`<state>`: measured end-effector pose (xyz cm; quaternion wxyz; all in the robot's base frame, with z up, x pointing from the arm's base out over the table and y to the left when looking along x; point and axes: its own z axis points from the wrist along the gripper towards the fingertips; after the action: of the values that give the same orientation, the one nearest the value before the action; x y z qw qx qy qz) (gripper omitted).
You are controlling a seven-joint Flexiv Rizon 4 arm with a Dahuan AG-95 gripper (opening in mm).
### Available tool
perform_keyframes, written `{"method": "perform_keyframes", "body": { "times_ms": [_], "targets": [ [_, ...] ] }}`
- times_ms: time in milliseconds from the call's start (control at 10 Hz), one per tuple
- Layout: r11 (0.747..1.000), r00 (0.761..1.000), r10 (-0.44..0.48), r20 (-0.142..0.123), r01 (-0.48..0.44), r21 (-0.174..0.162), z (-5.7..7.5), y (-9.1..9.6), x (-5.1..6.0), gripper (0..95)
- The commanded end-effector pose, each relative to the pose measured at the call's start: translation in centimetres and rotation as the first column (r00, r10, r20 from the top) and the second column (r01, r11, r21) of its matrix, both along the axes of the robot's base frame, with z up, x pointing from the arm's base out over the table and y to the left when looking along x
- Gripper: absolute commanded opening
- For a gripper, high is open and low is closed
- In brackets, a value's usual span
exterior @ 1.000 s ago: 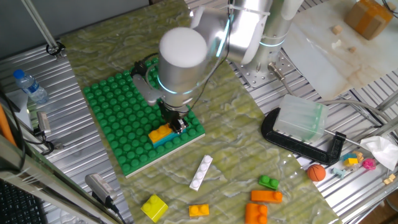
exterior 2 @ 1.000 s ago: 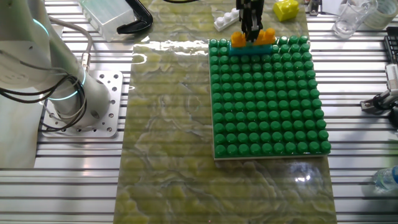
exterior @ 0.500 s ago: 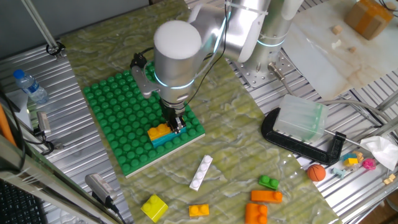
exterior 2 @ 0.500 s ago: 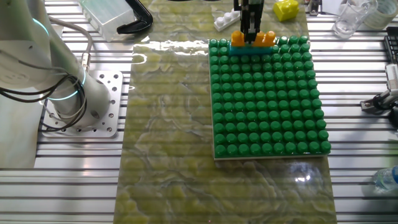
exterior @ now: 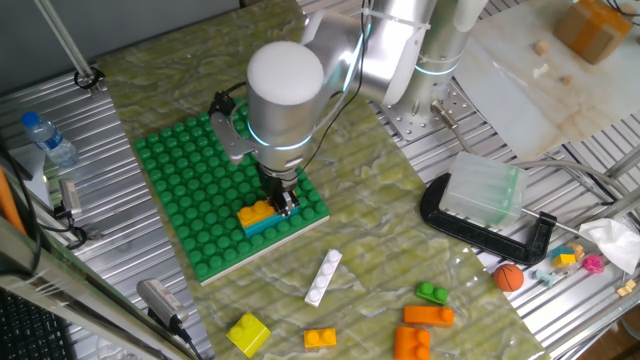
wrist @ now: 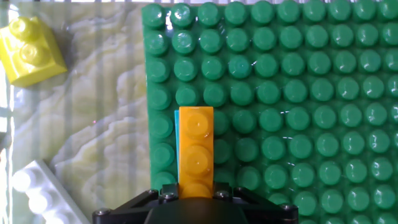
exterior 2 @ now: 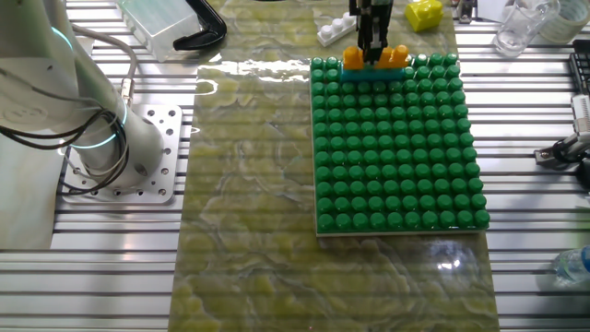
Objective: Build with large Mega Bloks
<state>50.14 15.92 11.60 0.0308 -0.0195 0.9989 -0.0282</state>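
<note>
- The gripper (exterior: 286,200) sits where it did half a second ago; the bricks below have not shifted.
- Its jaws straddle the middle of the orange brick (wrist: 196,152); whether they clench or merely flank it cannot be told.
- The orange brick lies on a teal brick (exterior: 268,223), at the edge of the green studded baseplate (exterior 2: 396,138).
- Beyond the plate lie a white brick (wrist: 37,193) and a yellow brick (wrist: 32,50) on the mat.
</note>
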Motion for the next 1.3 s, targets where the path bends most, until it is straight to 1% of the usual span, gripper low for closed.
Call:
{"method": "perform_keyframes", "body": {
  "times_ms": [100,300,400,600,800,1000,1100,1200,1300],
  "targets": [
    [1.0,1.0,-0.009,-0.006,0.009,-0.002,-0.2,0.2,0.1,0.0],
    [1.0,1.0,-0.007,-0.011,0.007,-0.004,-0.2,0.3,0.0,0.0],
    [1.0,1.0,-0.003,-0.016,0.003,-0.01,-0.2,0.3,-0.1,0.0],
    [1.0,1.0,-0.005,-0.017,0.004,-0.009,-0.8,0.5,-0.2,0.0],
    [0.999,1.0,0.008,-0.018,-0.009,-0.038,-1.5,0.4,0.0,0.0],
    [0.998,1.0,0.013,-0.027,-0.014,-0.056,-1.8,0.3,0.1,0.0],
    [0.999,1.0,0.007,-0.025,-0.009,-0.045,-2.1,0.2,0.2,0.0],
    [0.999,1.0,0.006,-0.027,-0.007,-0.044,-2.2,0.2,0.2,0.0],
    [1.0,1.0,0.005,-0.03,-0.006,-0.025,-2.5,0.1,0.2,0.0]
  ]
}}
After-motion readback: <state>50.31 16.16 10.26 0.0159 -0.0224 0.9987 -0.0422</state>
